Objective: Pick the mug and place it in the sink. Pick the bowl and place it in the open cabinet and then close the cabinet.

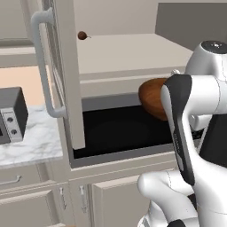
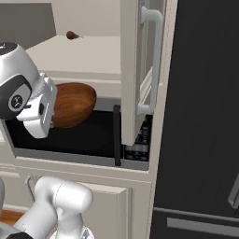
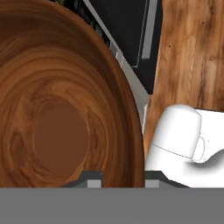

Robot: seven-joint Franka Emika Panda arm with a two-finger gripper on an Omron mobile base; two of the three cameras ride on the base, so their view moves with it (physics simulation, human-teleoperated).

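1. The tool point(image 3: 117, 176) pinches the rim of the bowl point(image 2: 70, 103), held up before the microwave point(image 1: 119, 128).
2. Lift it clear onto the open cabinet point(image 1: 124, 53) shelf, keeping it level.

Even, soft rendered light with faint shadows under the cabinet point(image 1: 133, 53) shelf, no glare, and slightly coarse, low-resolution edges, the near bowl point(image 3: 61, 109) grain staying sharp.
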